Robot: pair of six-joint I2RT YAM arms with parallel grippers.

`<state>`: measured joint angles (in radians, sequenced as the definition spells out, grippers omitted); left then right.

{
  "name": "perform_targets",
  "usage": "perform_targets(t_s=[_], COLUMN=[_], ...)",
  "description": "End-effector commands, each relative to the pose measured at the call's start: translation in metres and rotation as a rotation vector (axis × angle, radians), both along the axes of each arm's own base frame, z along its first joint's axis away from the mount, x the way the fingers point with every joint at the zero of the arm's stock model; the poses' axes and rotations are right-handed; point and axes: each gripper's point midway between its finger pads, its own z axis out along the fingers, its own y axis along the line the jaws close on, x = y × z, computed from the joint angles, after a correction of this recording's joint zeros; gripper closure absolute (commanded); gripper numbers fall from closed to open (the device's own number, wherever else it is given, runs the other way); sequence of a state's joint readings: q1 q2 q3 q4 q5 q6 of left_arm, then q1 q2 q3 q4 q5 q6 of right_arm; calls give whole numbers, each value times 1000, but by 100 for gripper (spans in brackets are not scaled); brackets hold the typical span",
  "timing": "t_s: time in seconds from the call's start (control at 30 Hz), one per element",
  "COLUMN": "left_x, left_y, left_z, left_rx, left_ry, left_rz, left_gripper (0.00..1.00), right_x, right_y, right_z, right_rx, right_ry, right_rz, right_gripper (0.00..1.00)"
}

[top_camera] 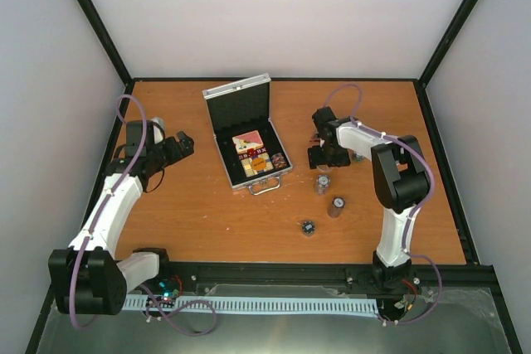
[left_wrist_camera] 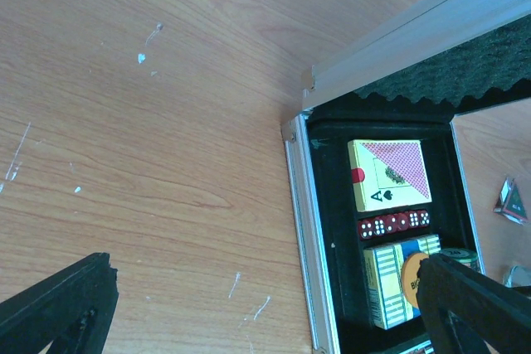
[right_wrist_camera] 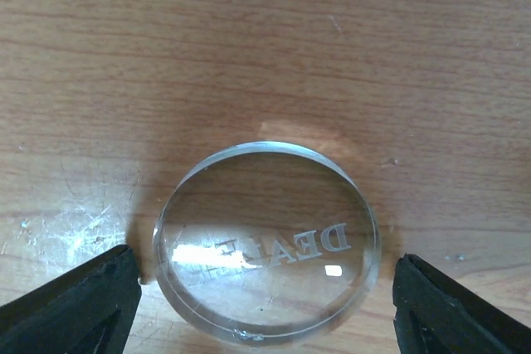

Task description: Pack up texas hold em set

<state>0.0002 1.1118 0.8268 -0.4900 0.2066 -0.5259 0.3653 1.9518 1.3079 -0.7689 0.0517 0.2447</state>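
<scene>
The silver case (top_camera: 219,140) lies open at mid table, its black-lined lid propped up. In the left wrist view its silver left rim (left_wrist_camera: 309,230) frames two card decks, red dice (left_wrist_camera: 394,225) and an orange disc (left_wrist_camera: 412,279). A triangular button (left_wrist_camera: 510,202) lies right of the decks. My left gripper (top_camera: 178,145) is open and empty, left of the case, and also shows in the left wrist view (left_wrist_camera: 265,312). My right gripper (top_camera: 322,155) is open and low over the table. In the right wrist view it (right_wrist_camera: 265,308) straddles the clear dealer disc (right_wrist_camera: 265,242) without touching.
Two small dark chip stacks (top_camera: 321,184) (top_camera: 336,206) stand on the table in front of my right gripper. A small dark disc (top_camera: 308,227) lies nearer the front. Black frame rails edge the table.
</scene>
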Motion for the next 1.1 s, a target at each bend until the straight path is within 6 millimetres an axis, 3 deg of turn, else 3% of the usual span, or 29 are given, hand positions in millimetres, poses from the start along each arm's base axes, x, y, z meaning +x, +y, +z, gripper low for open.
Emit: perform_targets(t_s=[0.0, 0.17, 0.3, 0.43, 0.57, 0.73, 0.97, 1.07], left_x=[12, 13, 13, 13, 13, 12, 14, 12], left_y=[0, 1, 2, 2, 3, 4, 6, 3], left_z=[20, 20, 21, 21, 21, 20, 37, 35], left_rx=[-20, -17, -16, -13, -11, -5, -6, -19], left_ry=[-61, -62, -62, -62, -62, -59, -121, -112], left_rz=[10, 16, 19, 22, 23, 27, 44, 35], left_gripper=[0, 0, 0, 0, 0, 0, 0, 0], right_x=[7, 4, 5, 10, 20, 24, 25, 22], right_y=[1, -2, -3, 3, 20, 65, 165, 206], right_z=[-5, -12, -6, 13, 51, 94, 117, 123], right_rx=[4, -7, -12, 18, 83, 153, 314, 349], right_ry=[-11, 10, -1, -32, -109, -211, -285, -310], right_rz=[-31, -38, -29, 8, 65, 195, 343, 424], right_gripper=[18, 25, 34, 42, 46, 47, 47, 47])
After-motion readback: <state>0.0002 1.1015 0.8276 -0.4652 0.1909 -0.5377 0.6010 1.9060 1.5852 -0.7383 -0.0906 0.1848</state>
